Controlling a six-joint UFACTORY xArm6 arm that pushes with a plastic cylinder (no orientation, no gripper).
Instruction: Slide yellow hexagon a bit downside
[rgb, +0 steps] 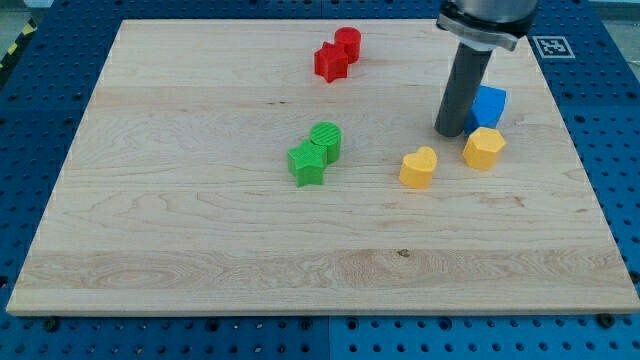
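A: Eyes on the yellow hexagon (484, 147), sitting right of centre on the worktop (200, 250), and just above it, touching or nearly so, the blue block (489, 104).

B: And my tip (451, 132)? It's down at the board just to the upper left of the hexagon, beside the blue block's left face. No hand on this rig, mind you, only the bare rod, so nothing opens or grips.

A: Is it touching the hexagon?

B: Can't say for sure; it looks just apart. I'd judge the push as not yet begun, or barely. To send the hexagon toward the bottom of the frame, the tip wants to be above it, and the blue block occupies that spot.

A: So the whole slide is left to do. What else is around?

B: A yellow heart (419, 167) just left of the hexagon, slightly lower. Two green blocks (316, 153) huddled at centre, two red blocks (338, 54) near the top.

A: The surface?

B: Pale wood, the grain running across, lying on a blue perforated table (30, 150). Below the hexagon the board is free.
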